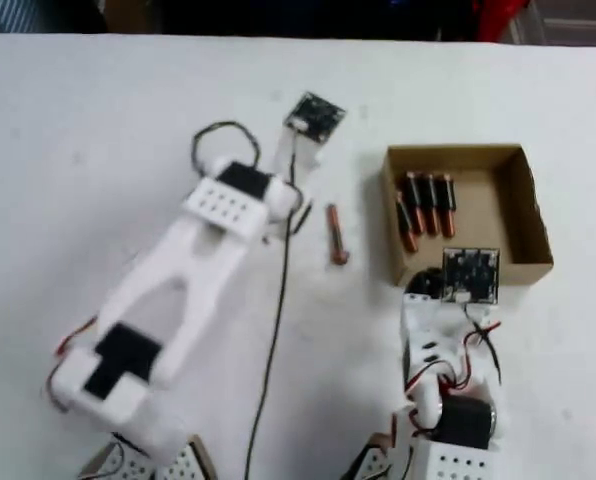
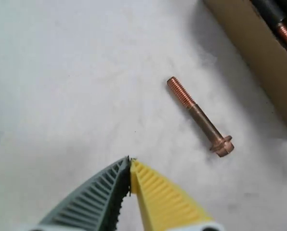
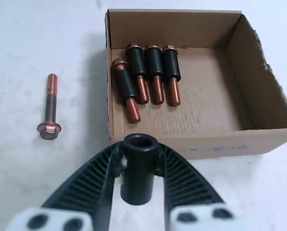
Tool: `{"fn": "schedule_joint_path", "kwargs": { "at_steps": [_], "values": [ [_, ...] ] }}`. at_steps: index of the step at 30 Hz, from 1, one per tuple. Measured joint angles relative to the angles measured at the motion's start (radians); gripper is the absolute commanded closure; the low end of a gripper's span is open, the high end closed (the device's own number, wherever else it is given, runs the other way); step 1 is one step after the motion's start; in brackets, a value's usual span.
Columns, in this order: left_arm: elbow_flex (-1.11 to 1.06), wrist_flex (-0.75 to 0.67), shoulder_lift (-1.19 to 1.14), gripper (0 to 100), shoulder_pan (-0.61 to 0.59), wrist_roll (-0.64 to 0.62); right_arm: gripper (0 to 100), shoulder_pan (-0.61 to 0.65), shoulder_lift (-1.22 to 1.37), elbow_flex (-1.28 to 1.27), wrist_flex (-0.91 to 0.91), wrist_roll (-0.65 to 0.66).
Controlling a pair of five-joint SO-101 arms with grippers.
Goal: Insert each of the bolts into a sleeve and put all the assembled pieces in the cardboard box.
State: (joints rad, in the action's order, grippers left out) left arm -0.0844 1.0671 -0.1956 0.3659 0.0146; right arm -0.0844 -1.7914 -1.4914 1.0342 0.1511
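Observation:
A bare copper bolt [image 1: 334, 236] lies on the white table just left of the cardboard box [image 1: 531, 236]; it also appears as the bolt [image 2: 200, 117] and the bolt [image 3: 49, 107]. Inside the box [image 3: 230, 140] lie several assembled pieces [image 3: 148, 79], bolts in black sleeves. My right gripper [image 3: 139, 161], at the box's near side, is shut on a black sleeve [image 3: 138, 169] held upright with its bore facing up. My left gripper [image 2: 130, 166] is shut with nothing in it, hovering a short way from the bolt. The left arm [image 1: 223, 205] stands left of the bolt.
A black cable [image 1: 273, 330] runs down the table between the two arms. The right arm's body [image 1: 448, 380] stands just in front of the box. White table [image 1: 98, 130] spreads to the left and behind.

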Motion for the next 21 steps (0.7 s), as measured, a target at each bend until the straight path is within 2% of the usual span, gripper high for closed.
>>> {"fn": "schedule_joint_path", "kwargs": {
  "at_steps": [7, 14, 21],
  "values": [
    [0.166, 0.029, -0.226, 85, 0.026, -0.081, 96.4, 0.000, 0.000, 0.000, 0.000, 0.000],
    [0.321, 0.126, -0.344, 84, 0.081, -0.150, 96.4, 0.000, 0.000, 0.000, 0.000, 0.000],
    [0.417, 0.130, -0.439, 84, 0.092, -0.396, 96.4, 0.000, 0.000, 0.000, 0.000, 0.000]
  ]
}}
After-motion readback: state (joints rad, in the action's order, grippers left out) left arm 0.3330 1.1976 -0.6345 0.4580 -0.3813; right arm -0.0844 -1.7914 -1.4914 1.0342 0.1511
